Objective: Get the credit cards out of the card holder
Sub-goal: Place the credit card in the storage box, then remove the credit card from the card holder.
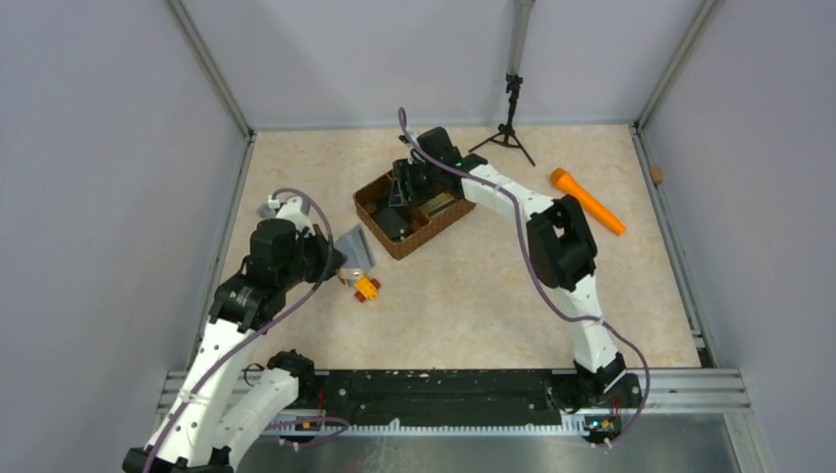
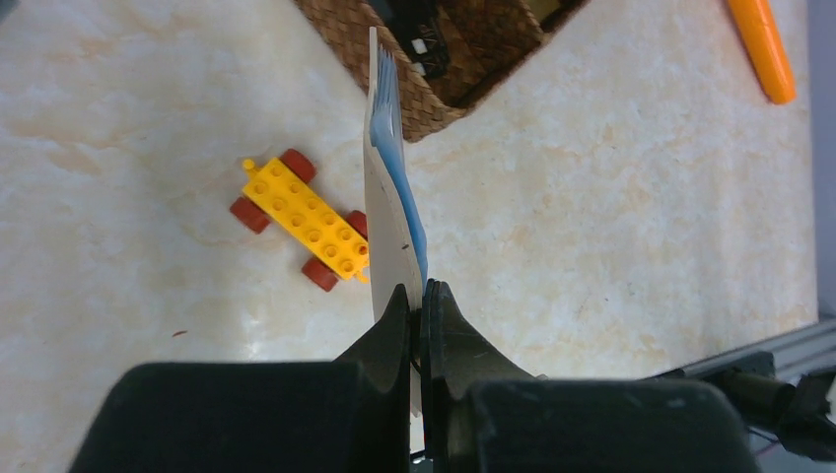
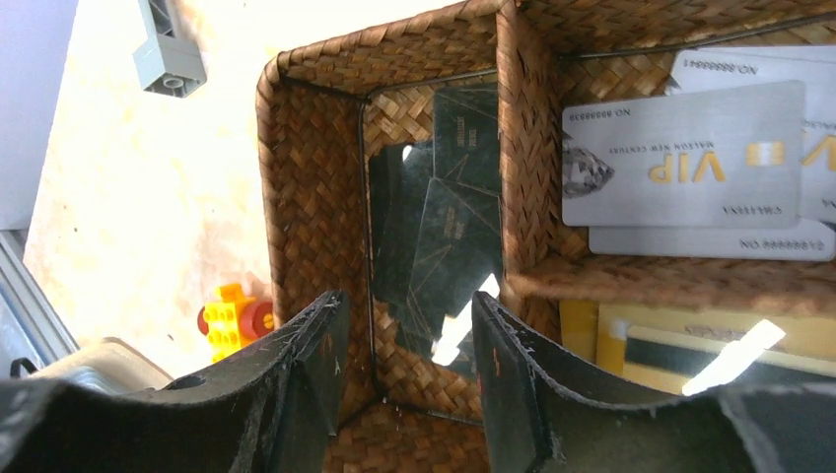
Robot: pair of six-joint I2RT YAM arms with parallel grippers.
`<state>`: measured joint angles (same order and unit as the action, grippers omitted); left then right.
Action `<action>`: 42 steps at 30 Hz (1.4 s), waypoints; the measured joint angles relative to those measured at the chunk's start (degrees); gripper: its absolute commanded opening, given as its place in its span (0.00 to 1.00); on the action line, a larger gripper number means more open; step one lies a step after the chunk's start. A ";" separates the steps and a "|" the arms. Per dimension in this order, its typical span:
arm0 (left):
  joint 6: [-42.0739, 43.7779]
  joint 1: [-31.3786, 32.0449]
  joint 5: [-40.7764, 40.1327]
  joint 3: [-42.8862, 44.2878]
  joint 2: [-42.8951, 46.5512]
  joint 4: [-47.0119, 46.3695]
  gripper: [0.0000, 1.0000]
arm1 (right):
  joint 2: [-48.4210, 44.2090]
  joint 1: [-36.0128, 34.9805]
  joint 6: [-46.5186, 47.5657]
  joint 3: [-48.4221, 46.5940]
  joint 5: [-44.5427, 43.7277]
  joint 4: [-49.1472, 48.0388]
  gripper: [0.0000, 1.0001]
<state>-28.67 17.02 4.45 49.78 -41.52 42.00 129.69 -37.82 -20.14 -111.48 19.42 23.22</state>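
1. Seen edge-on from the left wrist, the card holder (image 2: pixel 392 212) is a thin cream outer leaf with a pale blue lining. It stands straight out ahead of the left jaws, and its leaves part slightly at the far end.
2. The credit cards (image 3: pixel 680 241) lie in the wicker tray (image 3: pixel 315 197). The dark cards (image 3: pixel 444 232), marked with thin gold lines, are in the compartment straight ahead between the right jaws. The silver VIP cards (image 3: pixel 690 148) are in the compartment to the right of those jaws. A gold card (image 3: pixel 690 340) with a dark stripe lies nearer, also to their right.
3. The left gripper (image 2: pixel 422 296) is clamped on the card holder's near edge, with both fingers pressed flat against it. The left arm is folded, elbow raised, at the left side of the table (image 1: pixel 463 296).
4. The right gripper (image 3: pixel 406 305) has its jaws apart with nothing between them, and it points down into the dark-card compartment. The right arm reaches forward over the tray with its elbow bent.
5. The tray's near corner lies just beyond the card holder's far tip.
6. The tray's woven divider runs just past the right fingertip of the right jaws.
7. A yellow toy car (image 2: pixel 306 219) sits on the table just left of the card holder. Whether the two touch cannot be told.
8. Bare tabletop spreads to the right of the left jaws, with an orange tool (image 2: pixel 759 44) well apart at the far right.
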 measured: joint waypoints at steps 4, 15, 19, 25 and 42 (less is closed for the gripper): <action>0.11 0.00 6.40 -1.73 -0.15 -2.84 0.00 | -7.72 0.00 0.33 8.74 -1.46 -1.60 0.50; -5.35 0.00 27.91 -9.27 -1.01 -18.01 0.00 | -48.57 -0.02 -3.58 47.21 -4.00 -12.76 0.93; -11.21 0.00 35.71 -13.25 -1.05 -27.43 0.00 | -58.88 -0.02 -5.86 55.69 -3.72 -14.23 0.94; -23.54 0.07 46.29 -18.88 -1.44 -45.90 0.00 | -73.79 -0.02 -11.37 68.81 0.39 -17.53 0.94; -35.45 6.12 52.09 -21.77 2.03 -64.54 0.00 | -86.23 -0.04 -30.93 84.87 14.36 -39.21 0.26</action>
<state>-64.12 23.14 56.53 28.01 -39.48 -22.55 43.46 -37.87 -51.07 -26.61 33.78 -15.99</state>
